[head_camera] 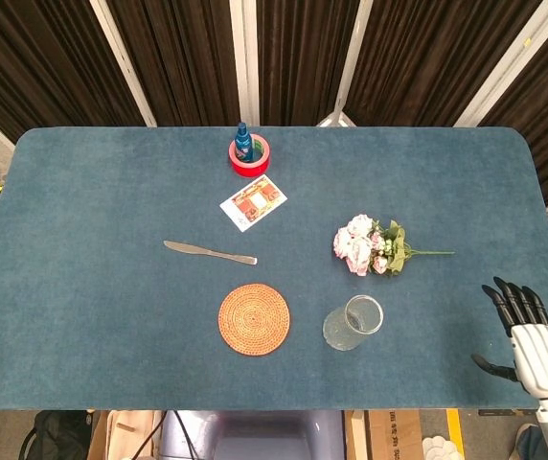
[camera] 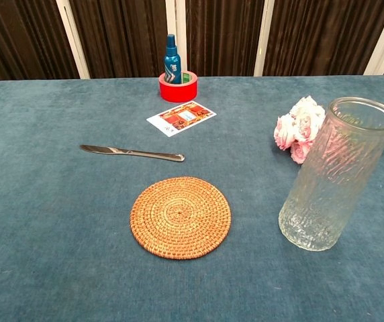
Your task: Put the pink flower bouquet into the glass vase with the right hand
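Blue table [head_camera: 92,287] bears knife [head_camera: 209,253], coaster [head_camera: 254,319], vase [head_camera: 353,323], bouquet [head_camera: 370,246].

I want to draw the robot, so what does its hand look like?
Only the right hand shows in full, at the lower right of the head view. Its fingers are black and slender, like a person's, and the thumb is black too. The back of the hand is a white shell with grooves running along it, and the wrist below is white as well. No cables or markings can be seen.
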